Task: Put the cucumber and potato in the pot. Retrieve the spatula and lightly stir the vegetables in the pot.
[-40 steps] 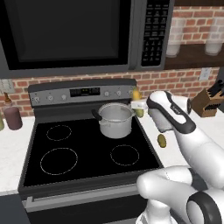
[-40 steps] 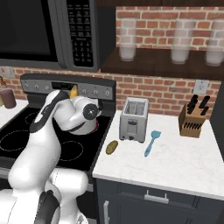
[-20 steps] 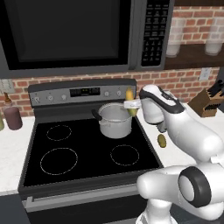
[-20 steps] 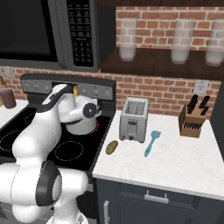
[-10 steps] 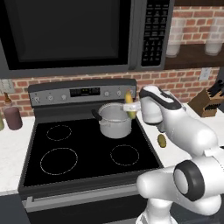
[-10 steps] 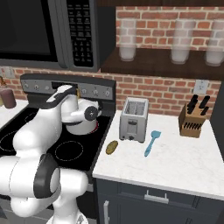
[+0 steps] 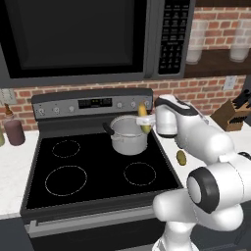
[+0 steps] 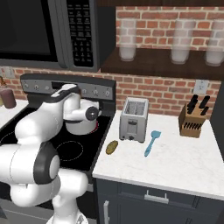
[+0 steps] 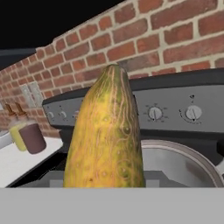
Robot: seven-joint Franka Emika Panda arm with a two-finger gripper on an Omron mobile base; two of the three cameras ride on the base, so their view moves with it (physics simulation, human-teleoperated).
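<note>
My gripper (image 7: 148, 119) is shut on the cucumber (image 7: 143, 117), a yellowish-green oblong held nearly upright just above the right rim of the steel pot (image 7: 127, 138). That pot stands on the back right burner of the stove. In the hand view the cucumber (image 9: 107, 131) rises in front of the lens, with the pot's rim (image 9: 186, 159) below and behind it. The potato (image 7: 181, 157) lies on the white counter right of the stove; the right base view shows the potato (image 8: 112, 147) near the counter's front. The blue spatula (image 8: 151, 142) lies flat on the counter right of the toaster.
A silver toaster (image 8: 134, 119) stands at the counter's back, and a knife block (image 8: 194, 118) further right. Two bottles (image 7: 13, 131) stand on the counter left of the stove. A microwave (image 7: 78, 39) hangs low over the stove (image 7: 63, 176).
The hand carrying the cucumber has swung left from the counter side to the pot's right rim and has sunk a little toward it. The potato and spatula lie as before.
</note>
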